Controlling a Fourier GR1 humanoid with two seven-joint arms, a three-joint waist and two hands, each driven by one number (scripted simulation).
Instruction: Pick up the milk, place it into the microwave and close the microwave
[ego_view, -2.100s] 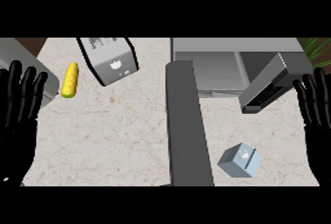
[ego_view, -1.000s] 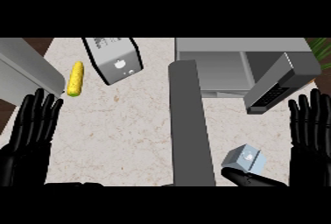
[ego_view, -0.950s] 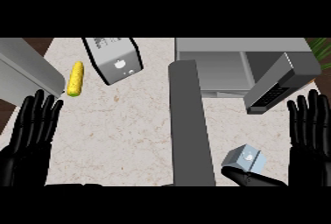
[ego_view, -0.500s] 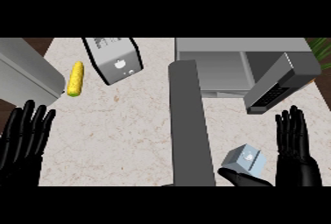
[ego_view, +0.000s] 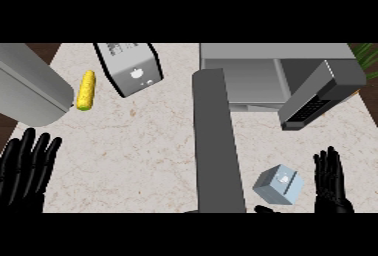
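Note:
The milk (ego_view: 279, 184) is a small grey-blue carton standing on the marble counter (ego_view: 140, 150), at the lower right. My right hand (ego_view: 329, 183) is just right of it, fingers straight and pointing up, apart from the carton. Its thumb tip (ego_view: 266, 208) shows below the carton at the lower edge. The microwave (ego_view: 247, 75) stands at the back right with its cavity open. Its door (ego_view: 217, 145) swings out towards me as a long dark grey slab, just left of the milk. My left hand (ego_view: 26, 170) rests open at the lower left.
A silver toaster (ego_view: 131, 67) stands at the back, with a yellow corn cob (ego_view: 86, 90) to its left. A large grey rounded body (ego_view: 26, 85) fills the upper left. The microwave's button panel (ego_view: 319, 95) juts out at the right.
Both hands have sunk lower in the view. The right hand has drawn left, closer to the milk, with its thumb now under the carton. The milk and door have not moved.

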